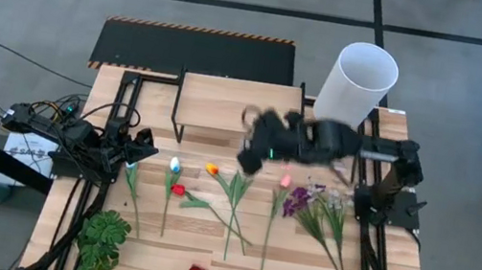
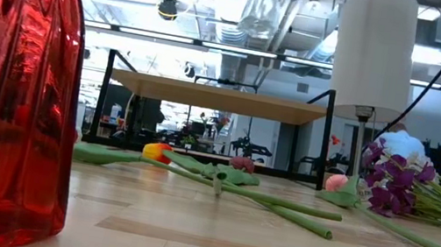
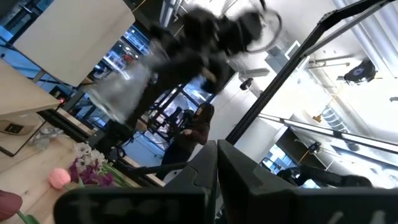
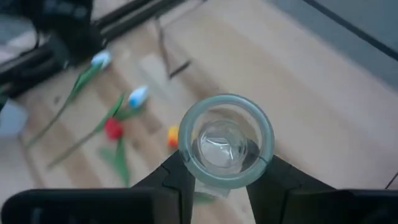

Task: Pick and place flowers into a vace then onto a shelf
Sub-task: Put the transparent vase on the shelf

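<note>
One clear vase (image 4: pixel 225 142) in right claw (image 4: pixel 217 177), above shelf (image 1: pixel 217 102) edge

A deep red ribbed vase (image 2: pixel 5 81), purple blossoms (image 2: pixel 389 181), pale wooden shelf (image 2: pixel 224 99), clear glass vase (image 4: pixel 225 140).

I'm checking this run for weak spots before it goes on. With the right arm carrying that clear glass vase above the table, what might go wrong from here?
1. The clear glass vase is pinched from the sides by the right gripper; smooth glass might slip and fall.
2. The tulips and purple blossoms lie on the table below it, so setting it down there might crush them.
3. The shelf is close by, and the arm might clip it.
</note>
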`<state>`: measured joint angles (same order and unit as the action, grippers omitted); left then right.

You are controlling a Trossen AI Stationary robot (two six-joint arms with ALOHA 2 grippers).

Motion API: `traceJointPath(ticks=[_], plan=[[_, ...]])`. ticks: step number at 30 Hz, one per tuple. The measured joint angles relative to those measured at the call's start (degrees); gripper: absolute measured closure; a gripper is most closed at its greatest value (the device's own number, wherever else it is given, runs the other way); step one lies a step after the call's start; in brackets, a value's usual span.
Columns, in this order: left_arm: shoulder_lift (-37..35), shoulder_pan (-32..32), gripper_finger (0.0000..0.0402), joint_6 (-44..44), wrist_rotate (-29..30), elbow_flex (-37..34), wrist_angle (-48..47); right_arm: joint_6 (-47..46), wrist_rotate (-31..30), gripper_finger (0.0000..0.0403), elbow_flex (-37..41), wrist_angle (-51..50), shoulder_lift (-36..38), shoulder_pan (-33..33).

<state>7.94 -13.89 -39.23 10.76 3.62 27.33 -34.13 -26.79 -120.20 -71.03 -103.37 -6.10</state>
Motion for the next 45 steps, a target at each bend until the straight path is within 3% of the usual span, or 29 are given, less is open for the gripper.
traceJointPath(ticks=[11, 20, 38, 45], plan=[[0.0, 0.0, 0.0401, 0.01, -0.02, 0.0, 0.0, 16.18, 6.86, 0.0303, -1.25, 2.83, 0.02, 17.35], [0.0, -0.02, 0.0401, 0.63, 0.0, 0.0, -0.04, 18.13, 13.28, 0.0304, 1.88, 2.78, 0.02, 26.26], [0.0, -0.02, 0.0401, 1.06, -0.02, 0.0, -0.73, 18.08, 14.93, 0.0303, 12.46, 9.37, -0.02, 28.73], [0.0, 0.0, 0.0401, 0.18, -0.04, 0.0, -1.07, 17.64, 14.66, 0.0266, 12.98, 10.49, -0.02, 28.73]])
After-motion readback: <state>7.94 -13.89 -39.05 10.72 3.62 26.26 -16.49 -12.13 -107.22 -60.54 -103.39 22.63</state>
